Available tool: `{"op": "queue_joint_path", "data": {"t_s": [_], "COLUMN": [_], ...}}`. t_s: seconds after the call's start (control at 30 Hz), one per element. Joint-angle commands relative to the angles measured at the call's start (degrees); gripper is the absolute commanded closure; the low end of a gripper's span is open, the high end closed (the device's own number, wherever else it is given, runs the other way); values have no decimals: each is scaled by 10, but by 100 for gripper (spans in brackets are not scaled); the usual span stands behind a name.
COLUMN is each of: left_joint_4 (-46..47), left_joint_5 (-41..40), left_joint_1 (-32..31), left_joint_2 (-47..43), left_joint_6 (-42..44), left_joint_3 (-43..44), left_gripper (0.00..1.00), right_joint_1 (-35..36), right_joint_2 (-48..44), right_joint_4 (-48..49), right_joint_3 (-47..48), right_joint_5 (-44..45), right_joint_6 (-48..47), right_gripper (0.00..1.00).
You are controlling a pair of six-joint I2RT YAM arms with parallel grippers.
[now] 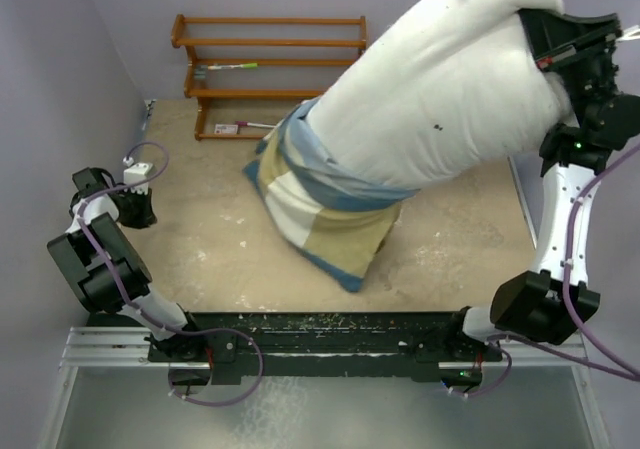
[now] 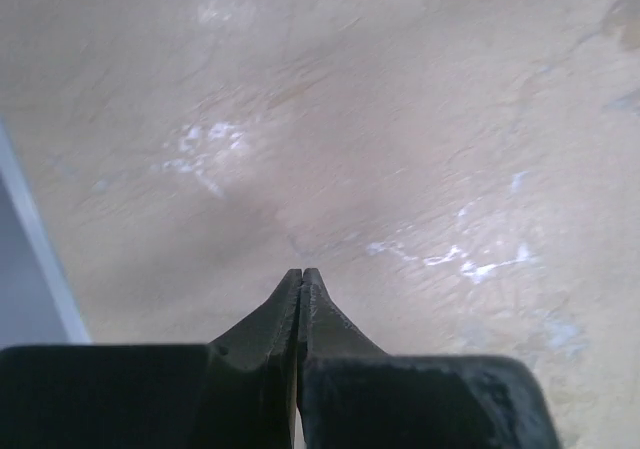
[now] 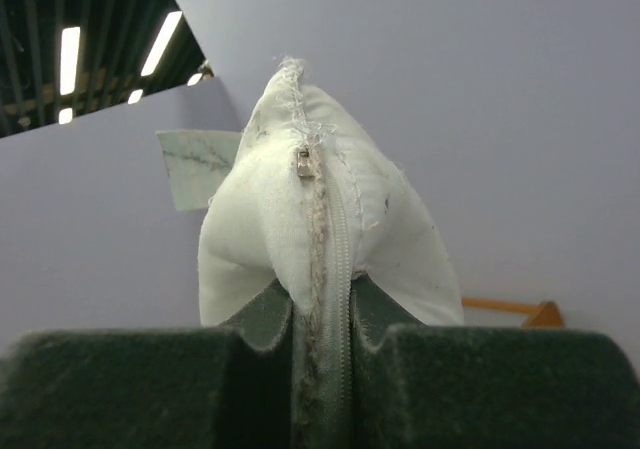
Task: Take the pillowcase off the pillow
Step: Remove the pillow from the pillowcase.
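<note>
While one right gripper [image 3: 320, 299] clamps the zippered seam of one plump white pillow [image 1: 450, 89] held aloft, one soft tan-cream-blue pillowcase [image 1: 325, 204] bunched round its lower end, one left gripper [image 2: 301, 279] fully closed, empty, above the mottled table [image 1: 200, 259].

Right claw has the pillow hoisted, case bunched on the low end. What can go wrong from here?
1. The right claw pinches only the zipper seam of the pillow. That thin hold may slip, or strain the frayed stitching under the hanging weight.
2. The pillowcase wraps the lower end and nothing pins it. The left claw is shut and empty, away over the table, so lifting further may just drag the case along.
</note>
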Motion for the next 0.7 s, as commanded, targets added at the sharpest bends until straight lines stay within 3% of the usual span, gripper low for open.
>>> {"op": "queue_joint_path", "data": {"t_s": [0.0,0.07,0.1,0.13,0.2,0.23,0.33,0.4,0.47,0.6,0.67], "left_joint_4": [1,-61,-114,-173,-290,-351,-492,-516,-444,56,166], "left_joint_5": [-34,33,94,158,294,355,461,491,520,515,483], "left_joint_1": [4,14,18,18,18,17,-32,-75,-107,-173,-212], "left_joint_2": [-36,-47,-58,-74,-106,-118,-126,-125,-136,-208,-220], "left_joint_6": [49,64,77,92,125,147,191,173,49,-357,-439], "left_joint_3": [1,31,60,92,174,217,376,461,503,415,396], "left_gripper": [100,100,91,67,10,1,0,0,0,0,0], "right_joint_1": [-21,-1,32,82,161,195,274,301,321,348,350], "right_joint_2": [-50,-29,-19,-9,16,24,33,37,44,62,71], "right_joint_4": [104,104,91,71,15,-9,-56,-67,-106,-207,-226], "right_joint_3": [22,80,107,130,174,181,172,172,193,276,310], "right_joint_5": [187,139,115,85,34,18,-9,-28,-44,-47,-55], "right_joint_6": [45,28,-9,-42,-104,-131,-195,-207,-228,-299,-303], "right_gripper": [100,100,100,100,100,100,100,100,100,100,100]}}
